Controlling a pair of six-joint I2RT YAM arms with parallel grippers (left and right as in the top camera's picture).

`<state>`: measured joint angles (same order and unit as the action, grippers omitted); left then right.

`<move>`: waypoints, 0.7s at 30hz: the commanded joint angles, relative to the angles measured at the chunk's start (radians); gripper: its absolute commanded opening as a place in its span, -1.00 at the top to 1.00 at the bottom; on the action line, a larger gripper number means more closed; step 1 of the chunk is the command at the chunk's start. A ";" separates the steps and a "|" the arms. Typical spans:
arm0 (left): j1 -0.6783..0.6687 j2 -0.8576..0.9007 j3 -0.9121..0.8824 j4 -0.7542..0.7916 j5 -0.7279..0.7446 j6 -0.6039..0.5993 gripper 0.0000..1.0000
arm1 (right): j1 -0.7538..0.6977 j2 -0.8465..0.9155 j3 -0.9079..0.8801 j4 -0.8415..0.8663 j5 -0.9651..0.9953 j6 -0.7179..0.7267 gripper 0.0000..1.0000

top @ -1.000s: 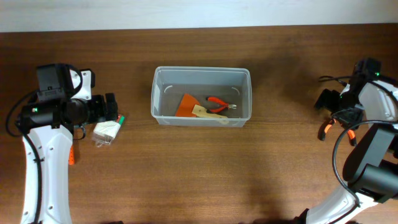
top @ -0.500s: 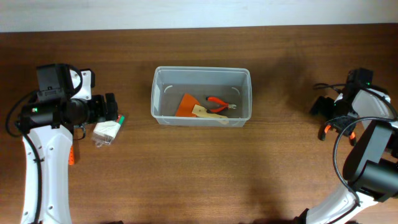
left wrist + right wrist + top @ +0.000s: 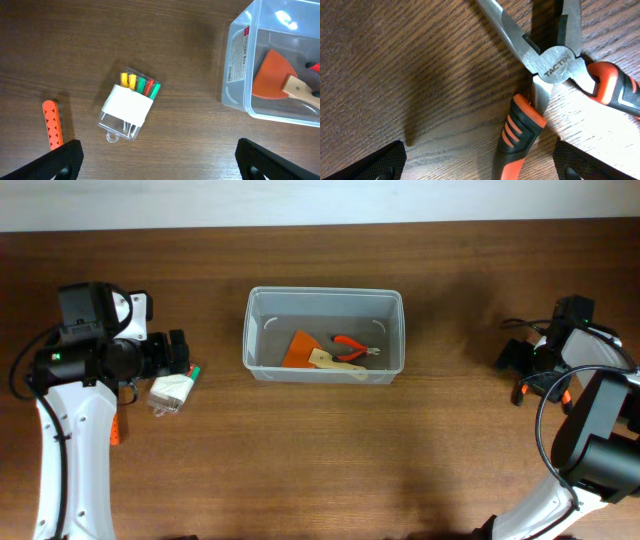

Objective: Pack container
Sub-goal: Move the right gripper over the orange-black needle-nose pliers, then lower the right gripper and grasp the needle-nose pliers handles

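Right gripper (image 3: 480, 165), fingers (image 3: 370, 162) spread, has settled over pliers (image 3: 555, 65) near the right edge of the table (image 3: 450, 460), likely next for the container (image 3: 325, 293); left gripper (image 3: 155, 160) unchanged, also spread

Left end effector (image 3: 180, 352) sat over the tabletop (image 3: 320, 450) with a small clear packet (image 3: 171, 391) just beside it. The container (image 3: 325, 292) was well off past its fingertips, with an orange scraper (image 3: 299, 350) and red pliers (image 3: 352, 346) inside. Right end effector (image 3: 512, 358) hovered right next to some orange-handled pliers (image 3: 524, 388).
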<state>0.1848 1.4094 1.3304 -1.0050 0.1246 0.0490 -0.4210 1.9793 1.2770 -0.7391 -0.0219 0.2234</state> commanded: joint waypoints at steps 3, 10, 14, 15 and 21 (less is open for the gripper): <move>0.003 0.005 -0.003 0.002 0.018 0.012 -0.98 | 0.002 0.025 -0.034 0.005 -0.023 -0.010 -0.69; 0.003 0.005 -0.003 0.000 0.019 0.012 -0.99 | 0.002 0.025 -0.034 -0.001 -0.024 -0.009 -0.20; 0.003 0.005 -0.003 -0.002 0.019 0.012 -0.99 | 0.002 0.025 -0.034 -0.005 -0.024 -0.009 0.18; 0.003 0.005 -0.003 -0.002 0.019 0.012 -0.98 | 0.002 0.025 -0.034 -0.005 -0.024 -0.009 0.24; 0.003 0.005 -0.003 -0.002 0.018 0.012 -0.99 | 0.002 0.025 -0.034 -0.008 -0.024 -0.009 0.40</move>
<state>0.1848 1.4094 1.3304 -1.0054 0.1246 0.0490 -0.4213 1.9793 1.2728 -0.7433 -0.0051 0.2054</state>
